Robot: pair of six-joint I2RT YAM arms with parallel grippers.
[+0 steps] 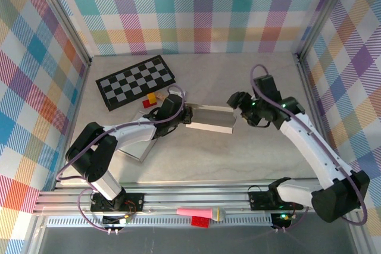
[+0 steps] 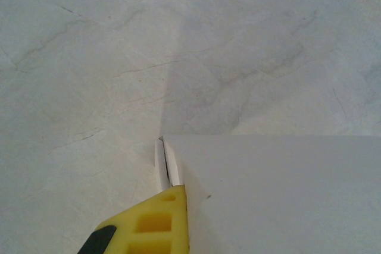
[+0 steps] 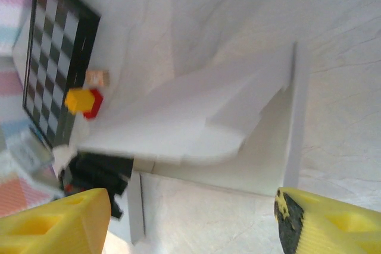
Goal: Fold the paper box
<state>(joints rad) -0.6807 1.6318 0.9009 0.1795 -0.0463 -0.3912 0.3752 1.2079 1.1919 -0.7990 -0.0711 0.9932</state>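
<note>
The white paper box (image 1: 211, 118) lies partly folded in the middle of the table. My left gripper (image 1: 186, 115) is at its left end and is shut on the box's edge. In the left wrist view one yellow finger (image 2: 152, 221) presses against a thin folded flap (image 2: 168, 165) beside the box's broad panel (image 2: 286, 194); the other finger is hidden behind the paper. My right gripper (image 1: 239, 103) hovers just off the box's right end with its jaws open and nothing between them. In the right wrist view (image 3: 190, 218) the box (image 3: 238, 117) shows with its flaps raised.
A black-and-white checkerboard mat (image 1: 136, 81) lies at the back left, with red and yellow blocks (image 1: 152, 100) at its near edge. A flat white sheet (image 1: 138, 150) lies under the left arm. Pink and red items (image 1: 199, 213) rest on the front rail.
</note>
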